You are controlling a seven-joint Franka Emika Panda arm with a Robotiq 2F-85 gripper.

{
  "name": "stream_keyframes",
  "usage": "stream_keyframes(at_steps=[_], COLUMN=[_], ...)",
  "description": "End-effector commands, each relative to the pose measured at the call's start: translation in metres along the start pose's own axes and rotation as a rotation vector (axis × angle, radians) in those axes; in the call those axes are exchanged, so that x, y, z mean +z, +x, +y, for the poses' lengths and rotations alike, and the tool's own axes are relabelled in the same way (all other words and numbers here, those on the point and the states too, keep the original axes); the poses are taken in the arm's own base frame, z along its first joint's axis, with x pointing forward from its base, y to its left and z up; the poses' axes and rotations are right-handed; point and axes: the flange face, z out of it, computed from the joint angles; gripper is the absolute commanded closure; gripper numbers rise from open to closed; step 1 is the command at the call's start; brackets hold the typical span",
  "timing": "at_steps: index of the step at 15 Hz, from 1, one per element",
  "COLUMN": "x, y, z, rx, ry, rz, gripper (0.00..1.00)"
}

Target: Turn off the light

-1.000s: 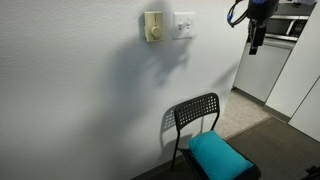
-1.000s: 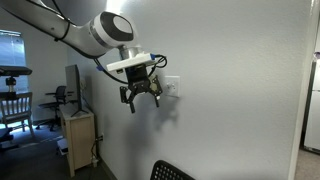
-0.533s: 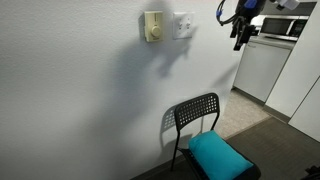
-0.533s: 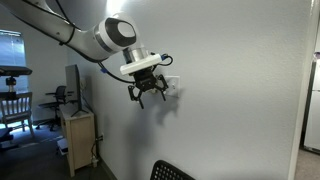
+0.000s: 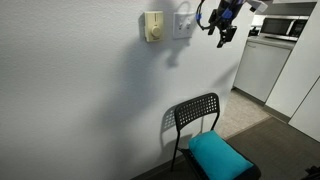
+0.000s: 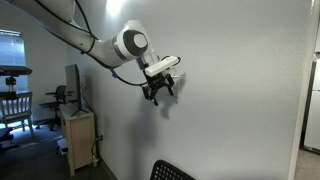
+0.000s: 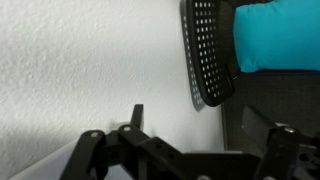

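Observation:
The light switch (image 5: 183, 24) is a small white square plate high on the white wall, just right of a cream-yellow box with a dial (image 5: 153, 26). No lamp shows. My gripper (image 5: 214, 28) hangs in the air just right of the switch, close to the wall, apart from the plate. In an exterior view the gripper (image 6: 160, 90) covers the switch. In the wrist view the gripper (image 7: 195, 120) is open and empty, with one dark finger over the wall and the other over the dark floor. The switch plate's edge shows there at the lower left.
A black mesh chair (image 5: 196, 112) with a teal cushion (image 5: 218, 155) stands against the wall below; both show in the wrist view (image 7: 205, 50). White cabinets (image 5: 262, 68) stand at the right. A desk with a monitor (image 6: 74, 85) stands far left.
My gripper has moved along the wall toward the switch and slightly upward, and has tilted. It stays open and empty. Nothing else has moved.

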Motion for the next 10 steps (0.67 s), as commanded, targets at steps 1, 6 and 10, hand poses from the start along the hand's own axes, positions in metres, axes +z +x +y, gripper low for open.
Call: stream_keyframes(at_steps=[1,6,10], x=[0.0,-0.002,0.001], y=[0.009,0.021,0.028], z=[0.031,0.049,0.057], rx=[-0.108,-0.107,-0.098], ry=[-0.11,-0.228,-0.292], rz=[0.032,0.137,0.177], gripper=[0.0,0.0,0.0])
